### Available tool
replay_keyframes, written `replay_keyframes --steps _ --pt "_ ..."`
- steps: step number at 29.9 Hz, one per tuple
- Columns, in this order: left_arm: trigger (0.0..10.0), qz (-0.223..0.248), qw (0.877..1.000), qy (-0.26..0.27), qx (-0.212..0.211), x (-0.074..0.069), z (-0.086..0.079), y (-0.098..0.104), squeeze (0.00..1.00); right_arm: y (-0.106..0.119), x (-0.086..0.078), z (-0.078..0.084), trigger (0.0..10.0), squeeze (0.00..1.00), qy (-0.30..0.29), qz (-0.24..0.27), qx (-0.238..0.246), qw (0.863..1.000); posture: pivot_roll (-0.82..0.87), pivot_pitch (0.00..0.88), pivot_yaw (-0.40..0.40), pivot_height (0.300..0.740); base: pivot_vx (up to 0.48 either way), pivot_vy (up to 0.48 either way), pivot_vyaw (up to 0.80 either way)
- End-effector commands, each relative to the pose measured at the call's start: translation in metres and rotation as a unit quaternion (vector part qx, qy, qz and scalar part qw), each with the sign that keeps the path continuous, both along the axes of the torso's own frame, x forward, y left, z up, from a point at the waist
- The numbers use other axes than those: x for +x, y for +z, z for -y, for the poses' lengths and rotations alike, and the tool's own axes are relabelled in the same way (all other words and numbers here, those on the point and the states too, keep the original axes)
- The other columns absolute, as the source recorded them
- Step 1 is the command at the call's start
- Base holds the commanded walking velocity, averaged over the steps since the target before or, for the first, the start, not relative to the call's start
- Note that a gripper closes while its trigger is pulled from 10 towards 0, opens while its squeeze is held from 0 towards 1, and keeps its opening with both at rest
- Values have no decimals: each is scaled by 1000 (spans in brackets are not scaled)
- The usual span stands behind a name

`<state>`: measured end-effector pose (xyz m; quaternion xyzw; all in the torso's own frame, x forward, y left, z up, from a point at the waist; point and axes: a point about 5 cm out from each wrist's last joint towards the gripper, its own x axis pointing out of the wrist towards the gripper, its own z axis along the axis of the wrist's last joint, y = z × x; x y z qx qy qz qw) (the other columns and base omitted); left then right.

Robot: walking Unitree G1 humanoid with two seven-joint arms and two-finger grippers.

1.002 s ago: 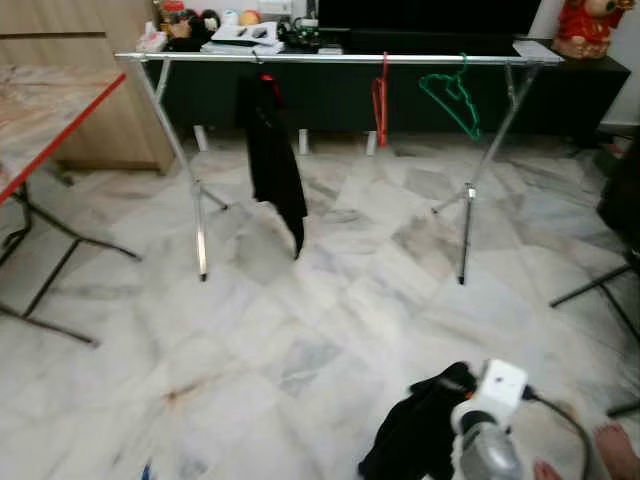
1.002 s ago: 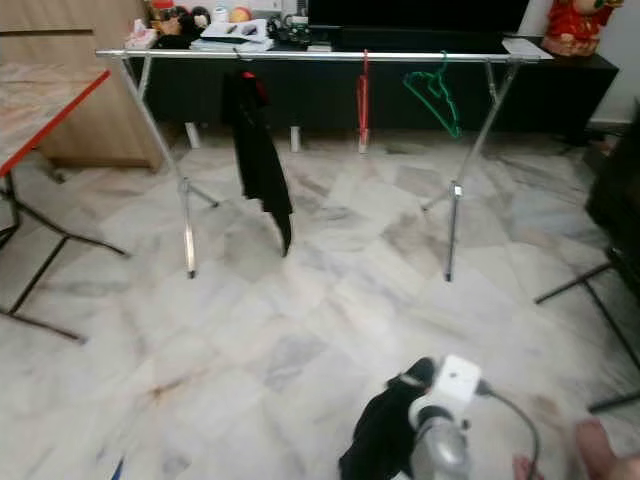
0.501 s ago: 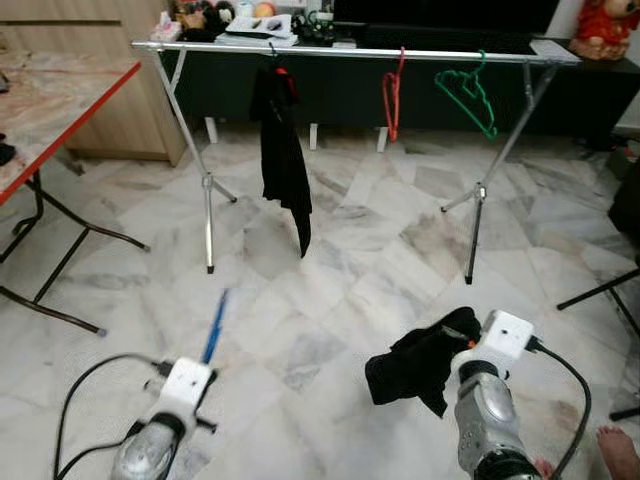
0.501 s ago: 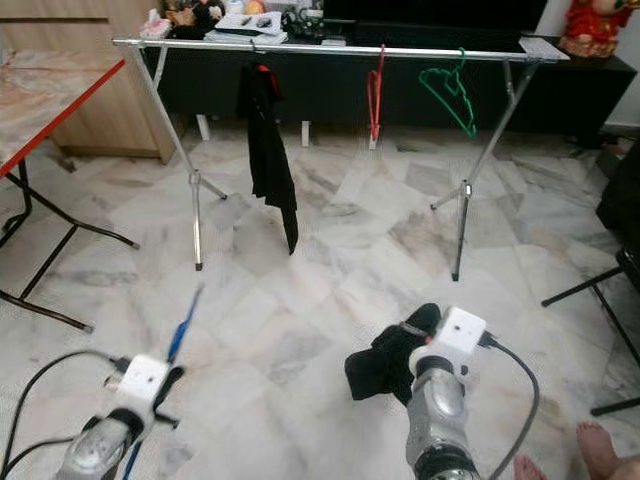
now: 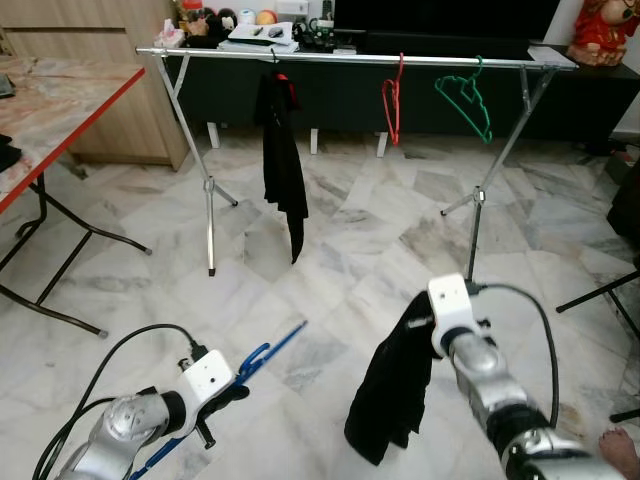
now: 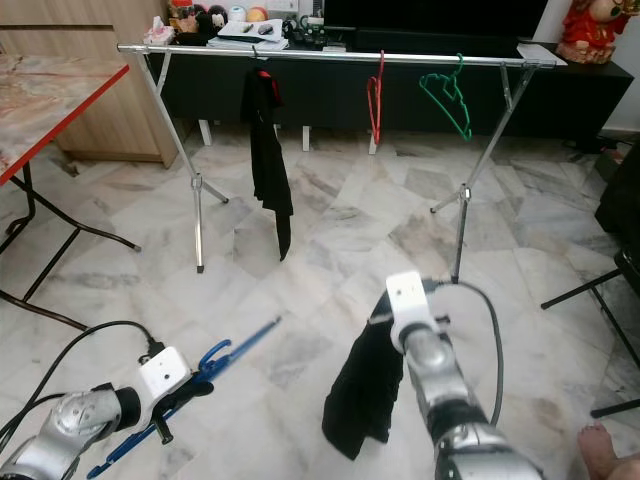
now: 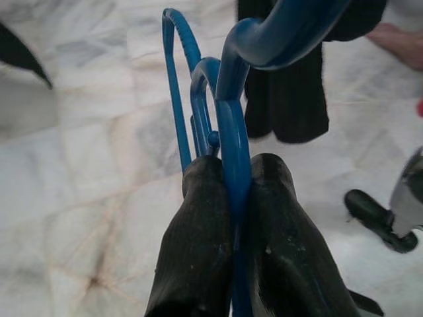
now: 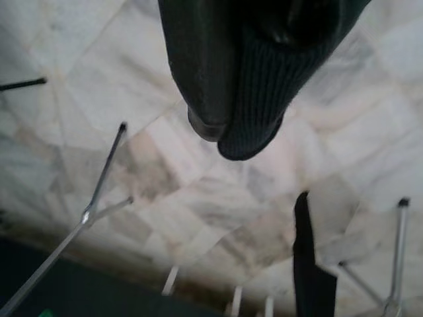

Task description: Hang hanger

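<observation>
1. left eye view: the left claw (image 5: 238, 380), low at the near left, is pinching a blue hanger (image 5: 262, 354), its two fingers (image 7: 198, 224) pressed on the plastic well above the marble floor (image 5: 330, 250).
2. the right claw (image 5: 418, 322), near right, grips a black garment (image 5: 392, 385) that droops towards the floor; whether its fingers are spread or pressed together cannot be told.
3. far off, a silver clothes rail (image 5: 350, 58) carries a dark hanging garment (image 5: 281, 160), a red hanger (image 5: 392, 95) and a green hanger (image 5: 464, 95).
4. a red-edged surface (image 5: 55, 105) stands at the left.
</observation>
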<state>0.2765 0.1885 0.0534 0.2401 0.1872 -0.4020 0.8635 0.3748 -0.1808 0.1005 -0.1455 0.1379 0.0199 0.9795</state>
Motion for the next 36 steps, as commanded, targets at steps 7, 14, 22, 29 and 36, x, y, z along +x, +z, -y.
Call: replay_keyframes --steps 7,14,22,29,36 --pt "10000 -27 998 -41 -24 3 10 28 0 37 21 -23 10000 0 -1 25 53 998 -14 37 -21 740 0 0 0" --pt "10000 -36 995 -84 -44 5 20 54 0 52 28 -41 10000 0 29 36 32 998 -6 26 -35 740 0 0 0" --pt "10000 -36 982 -141 -121 6 39 91 0 65 33 -46 10000 0 27 44 41 998 1 59 -44 740 0 0 0" --pt "10000 -47 974 -170 -140 2 56 99 0 71 35 -51 10000 0 30 51 49 997 -4 76 -45 740 0 0 0" --pt "10000 -41 970 -184 -156 0 69 105 0 75 36 -57 10000 0 37 54 53 996 -1 87 -45 740 0 0 0"
